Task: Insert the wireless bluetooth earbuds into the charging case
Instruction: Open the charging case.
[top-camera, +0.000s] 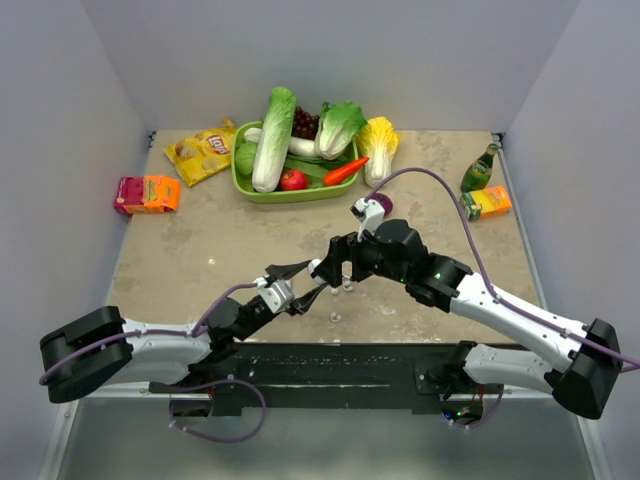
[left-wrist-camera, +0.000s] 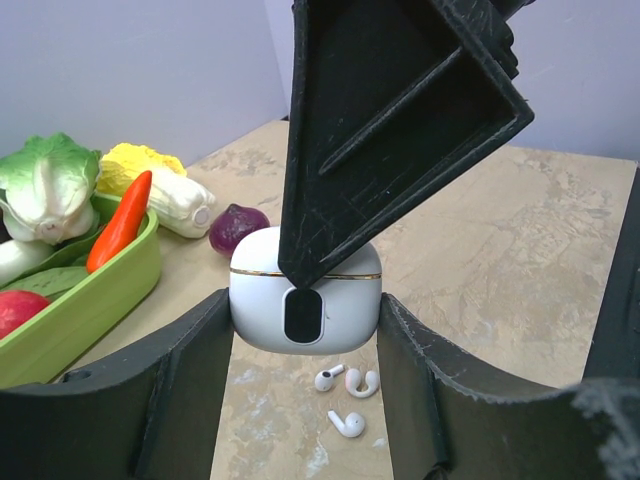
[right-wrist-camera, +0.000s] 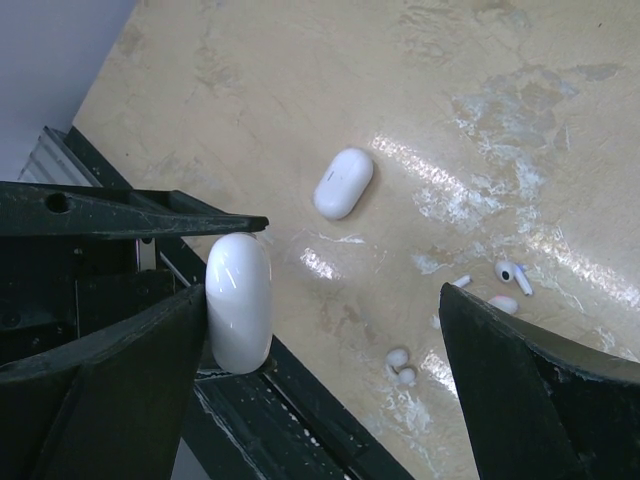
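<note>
L gripper (left-wrist-camera: 303, 312) pinches the charging case (left-wrist-camera: 340, 310) upright, lid (left-wrist-camera: 255, 252) looks closed; R gripper (right-wrist-camera: 322, 300) spread wide, one finger at the lid. Earbuds (left-wrist-camera: 348, 384) lie loose on table (left-wrist-camera: 520, 250). Prob. open lid first: firm L hold, R lifts gently w/o twisting case

Reads glossy, smooth white plastic on charging case (left-wrist-camera: 305, 300) and earbuds (left-wrist-camera: 348, 424); matt, scratched black plastic on gripper fingers (left-wrist-camera: 400, 110); faint sheen on stone-patterned table (left-wrist-camera: 520, 230).
</note>
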